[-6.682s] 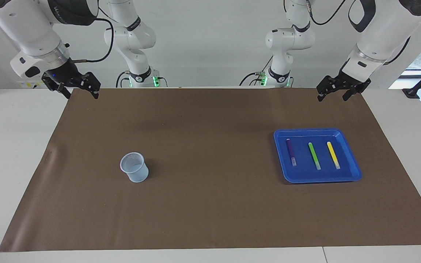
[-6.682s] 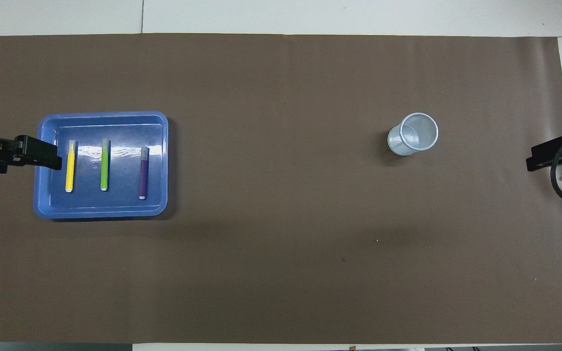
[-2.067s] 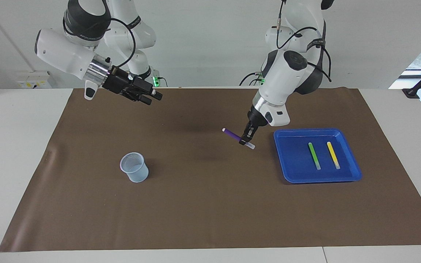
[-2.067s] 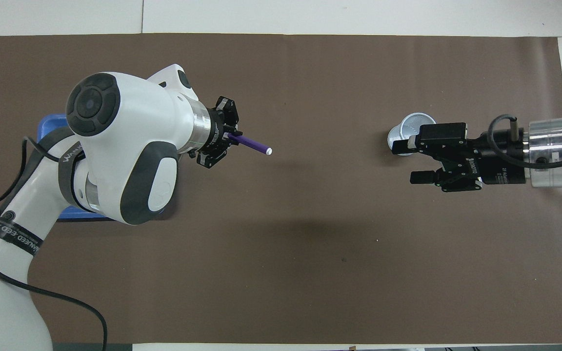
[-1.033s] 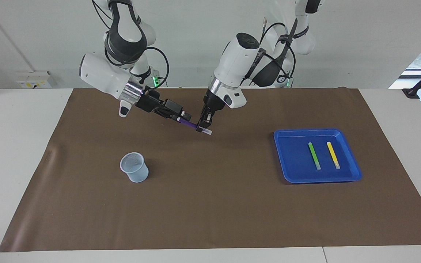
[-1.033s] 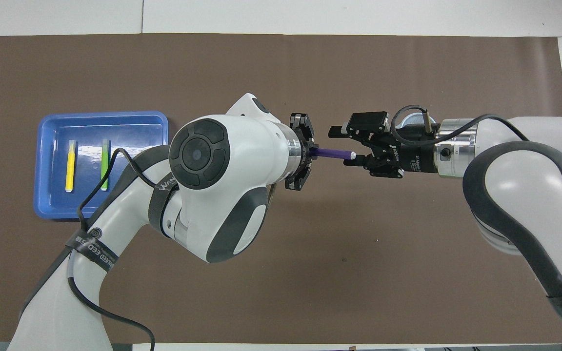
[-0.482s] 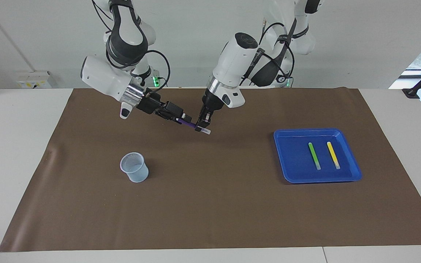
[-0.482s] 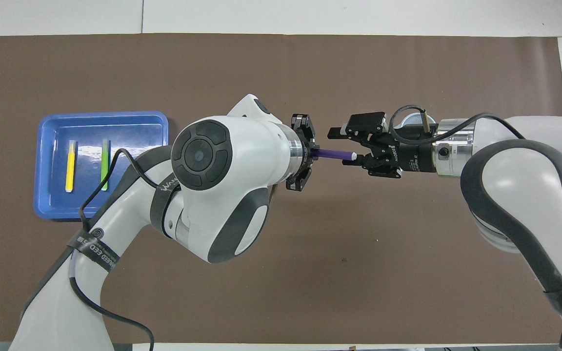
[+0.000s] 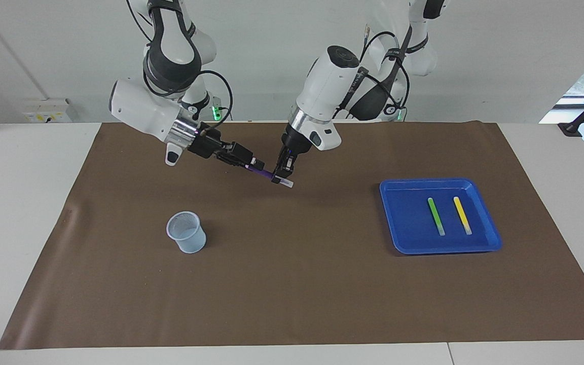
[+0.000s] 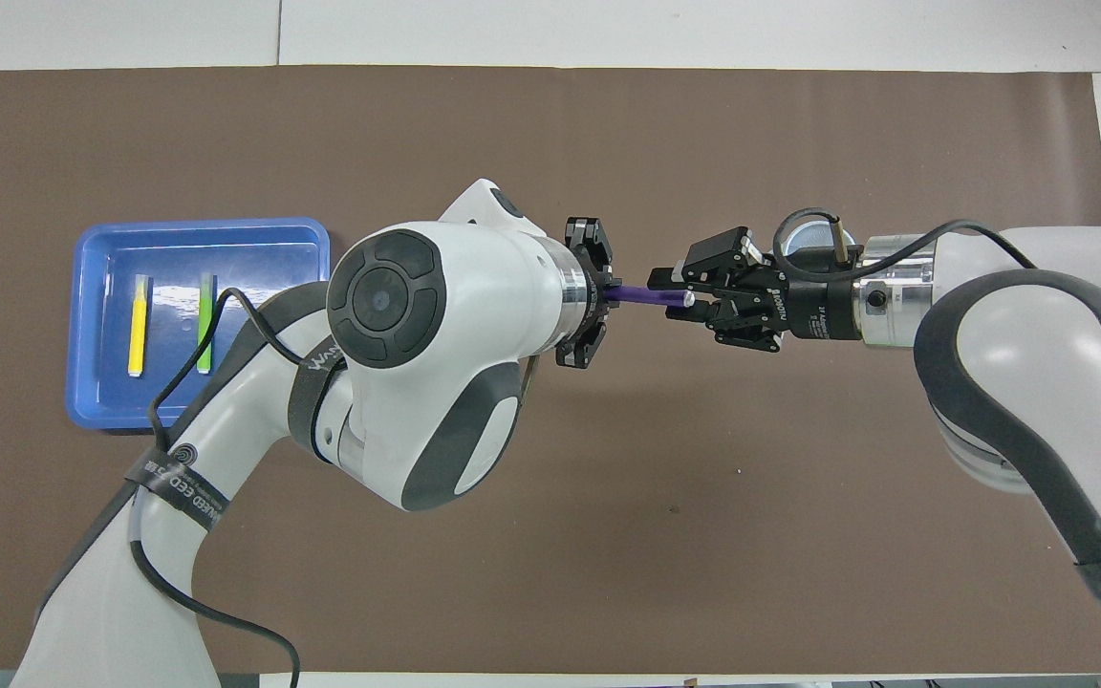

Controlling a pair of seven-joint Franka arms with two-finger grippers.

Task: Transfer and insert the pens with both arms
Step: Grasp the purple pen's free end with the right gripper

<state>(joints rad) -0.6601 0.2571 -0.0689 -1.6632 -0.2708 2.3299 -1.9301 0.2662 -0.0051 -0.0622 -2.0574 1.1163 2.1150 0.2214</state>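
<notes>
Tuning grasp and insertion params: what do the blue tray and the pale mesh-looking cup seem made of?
Blue rectangular tray: likely glossy moulded plastic, given the window glare on its floor and its rounded rim. Pale round cup: probably fine metal mesh, since a grid texture shows on its wall, though perforated plastic can't be ruled out.

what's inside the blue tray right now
The blue tray holds two pens lying side by side, apart: a green pen and a yellow pen. From overhead, the left arm covers the tray's near corner; the facing view shows nothing else inside.

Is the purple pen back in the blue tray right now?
No, the purple pen is in the air, held by the left gripper, while the blue tray holds only two other pens.
</notes>
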